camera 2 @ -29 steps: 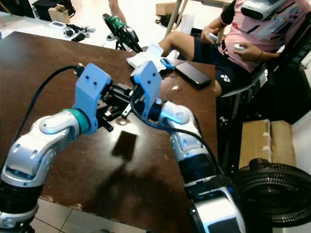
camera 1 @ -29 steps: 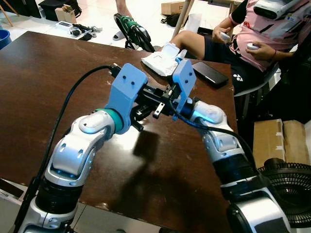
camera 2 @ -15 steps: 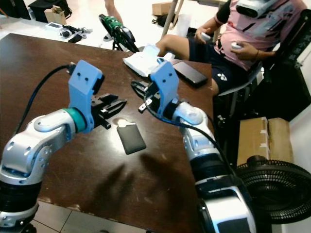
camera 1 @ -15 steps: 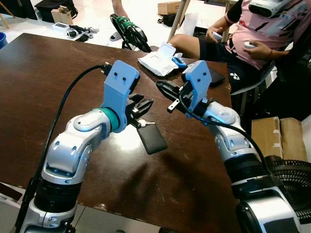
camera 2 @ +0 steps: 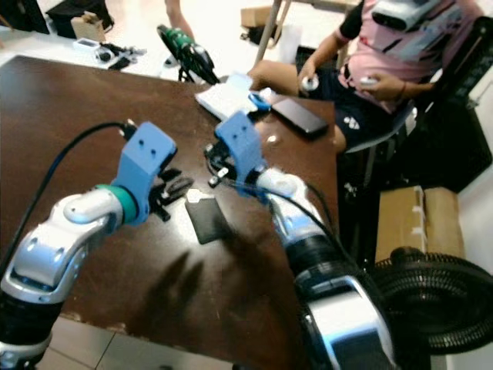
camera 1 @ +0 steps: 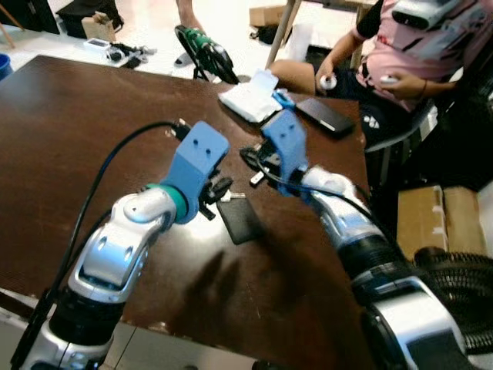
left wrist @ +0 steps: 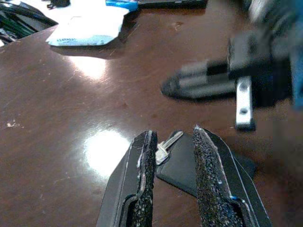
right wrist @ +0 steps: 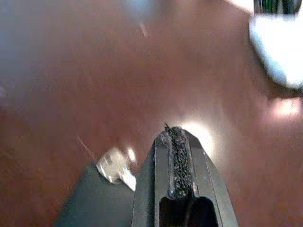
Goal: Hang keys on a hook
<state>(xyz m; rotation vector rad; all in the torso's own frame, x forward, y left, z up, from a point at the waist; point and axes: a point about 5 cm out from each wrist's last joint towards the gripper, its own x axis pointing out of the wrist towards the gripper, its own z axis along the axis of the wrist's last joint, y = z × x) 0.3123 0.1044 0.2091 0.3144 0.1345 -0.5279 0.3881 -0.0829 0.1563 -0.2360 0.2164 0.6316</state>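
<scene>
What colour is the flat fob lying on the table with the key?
Black. The fob lies on the brown table with a silver key; the left wrist view shows it best.

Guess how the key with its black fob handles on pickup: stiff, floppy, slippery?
Likely light: the key is small and thin. It lies flat on the glossy table, so it may slide when nudged. The black fob would probably dangle below if lifted by the key.

1. A dark brown table (camera 1: 54, 139) is stretching out in front of me, its polished top catching a bright glare of light.
2. Beyond it, pale floor (camera 1: 154, 31) is showing, with cardboard boxes (camera 1: 271, 14) and dark bags sitting on it.
3. A seated person (camera 1: 400, 62) is occupying a chair to my right.
4. A cardboard box (camera 1: 443, 220) and a black fan (camera 2: 439, 297) are standing at my right.
</scene>
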